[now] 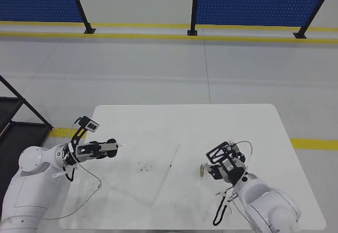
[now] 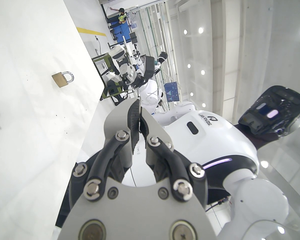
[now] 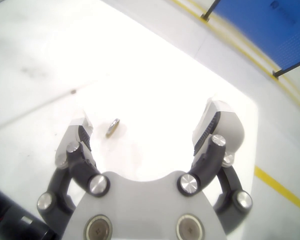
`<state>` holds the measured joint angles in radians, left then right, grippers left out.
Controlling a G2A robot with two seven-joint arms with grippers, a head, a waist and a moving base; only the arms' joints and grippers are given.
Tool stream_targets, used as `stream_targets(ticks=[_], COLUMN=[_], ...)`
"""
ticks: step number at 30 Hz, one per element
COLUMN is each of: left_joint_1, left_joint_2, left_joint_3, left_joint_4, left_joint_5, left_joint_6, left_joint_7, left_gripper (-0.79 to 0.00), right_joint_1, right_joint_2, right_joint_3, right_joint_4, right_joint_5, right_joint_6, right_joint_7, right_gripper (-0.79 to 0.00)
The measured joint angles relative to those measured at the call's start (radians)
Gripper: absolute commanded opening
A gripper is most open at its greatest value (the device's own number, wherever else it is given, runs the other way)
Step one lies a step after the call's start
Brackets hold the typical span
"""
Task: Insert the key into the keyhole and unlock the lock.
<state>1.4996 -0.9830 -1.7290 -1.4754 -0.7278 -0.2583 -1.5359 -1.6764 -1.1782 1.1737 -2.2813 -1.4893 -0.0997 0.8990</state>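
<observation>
Lock lies loose by right gripper, fingers wide, may skid when pinched; left gripper fingers pressed together, key unclear.

Looks like a robotics test hall: yellow floor lines, blue partition panels at twelve o'clock, white desk

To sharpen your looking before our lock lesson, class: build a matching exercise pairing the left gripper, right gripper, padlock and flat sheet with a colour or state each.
Column one:
1 left gripper
2 right gripper
3 padlock
4 sheet

Column two:
A see-through
B open
C brass-coloured
D shut on a thin strip, probably the key

Pairs: 1-D, 2-B, 3-C, 4-A.
</observation>
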Motion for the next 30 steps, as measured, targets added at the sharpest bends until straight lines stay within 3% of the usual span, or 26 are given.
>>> stream_targets(ticks=[4, 11, 15, 30], left_joint_1=[0.000, 0.000, 0.000, 0.000], left_joint_2=[0.000, 0.000, 0.000, 0.000], left_joint_3=[0.000, 0.000, 0.000, 0.000], left_joint_4=[0.000, 0.000, 0.000, 0.000], left_joint_5=[0.000, 0.000, 0.000, 0.000], left_joint_6=[0.000, 0.000, 0.000, 0.000], left_joint_7=[0.000, 0.000, 0.000, 0.000], left_gripper=[-0.785, -0.785, -0.785, -0.785], right_joint_1=[0.060, 0.176, 0.253, 0.251], right_joint_2=[-0.020, -0.055, -0.074, -0.075], right_joint_3=[-0.093, -0.201, -0.241, -0.238], right_joint_4=[0.005, 0.073, 0.152, 0.167], right_joint_5=[0.034, 0.008, 0.034, 0.032], right_joint_6=[0.116, 0.290, 0.351, 0.356], right_joint_7=[0.182, 0.374, 0.401, 0.397], right_gripper=[0.000, 0.000, 0.000, 0.000])
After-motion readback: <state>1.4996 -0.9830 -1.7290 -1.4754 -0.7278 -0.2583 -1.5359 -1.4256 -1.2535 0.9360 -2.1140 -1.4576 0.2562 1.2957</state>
